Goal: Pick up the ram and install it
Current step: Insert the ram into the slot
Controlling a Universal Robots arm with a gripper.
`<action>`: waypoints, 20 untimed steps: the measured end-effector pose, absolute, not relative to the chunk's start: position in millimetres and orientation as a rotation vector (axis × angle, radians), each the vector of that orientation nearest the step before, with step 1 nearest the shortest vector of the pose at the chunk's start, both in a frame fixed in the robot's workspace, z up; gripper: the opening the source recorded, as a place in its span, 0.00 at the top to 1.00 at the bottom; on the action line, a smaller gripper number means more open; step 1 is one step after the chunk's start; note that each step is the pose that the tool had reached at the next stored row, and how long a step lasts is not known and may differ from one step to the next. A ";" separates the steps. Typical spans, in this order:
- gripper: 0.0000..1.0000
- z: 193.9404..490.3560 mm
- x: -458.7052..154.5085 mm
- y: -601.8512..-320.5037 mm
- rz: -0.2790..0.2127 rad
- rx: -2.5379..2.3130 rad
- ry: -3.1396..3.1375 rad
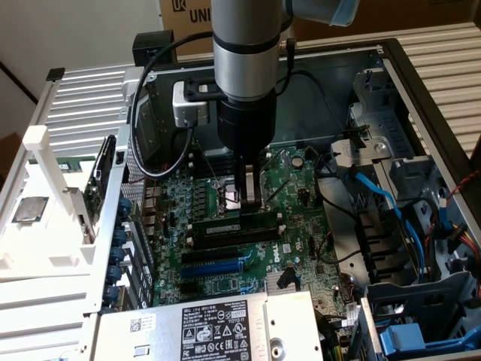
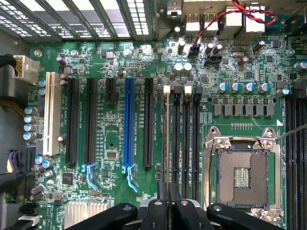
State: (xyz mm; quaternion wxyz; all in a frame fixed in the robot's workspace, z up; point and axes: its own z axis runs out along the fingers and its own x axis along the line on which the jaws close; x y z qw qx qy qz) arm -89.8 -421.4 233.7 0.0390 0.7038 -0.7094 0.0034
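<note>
The ram [image 1: 225,227] is a thin stick with a pale label. It stands on edge across the motherboard [image 1: 293,180], in line with the black memory slots [image 1: 225,239]. My gripper [image 1: 252,204] comes straight down onto its top edge, shut on it. In the wrist view the ram [image 2: 166,143] shows edge-on as a thin line. It runs along the outermost memory slot next to the black expansion slot [image 2: 148,122], and passes between my fingertips [image 2: 157,207]. Whether it is fully seated in the slot I cannot tell.
The open CPU socket [image 2: 241,175] lies just past the memory slots [image 2: 187,139]. A blue expansion slot [image 2: 128,124] sits on their other side. The power supply [image 1: 218,323] bounds the near edge. Blue cables [image 1: 376,195] and drive cages fill the exterior view's right. A white rack [image 1: 45,203] stands at its left.
</note>
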 end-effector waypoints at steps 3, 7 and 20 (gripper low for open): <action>0.88 233.6 -89.8 -421.6 0.011 2.158 -2.175; 0.88 233.0 -89.9 -421.7 0.011 2.158 -2.175; 0.88 232.9 -89.9 -422.1 0.008 2.158 -2.175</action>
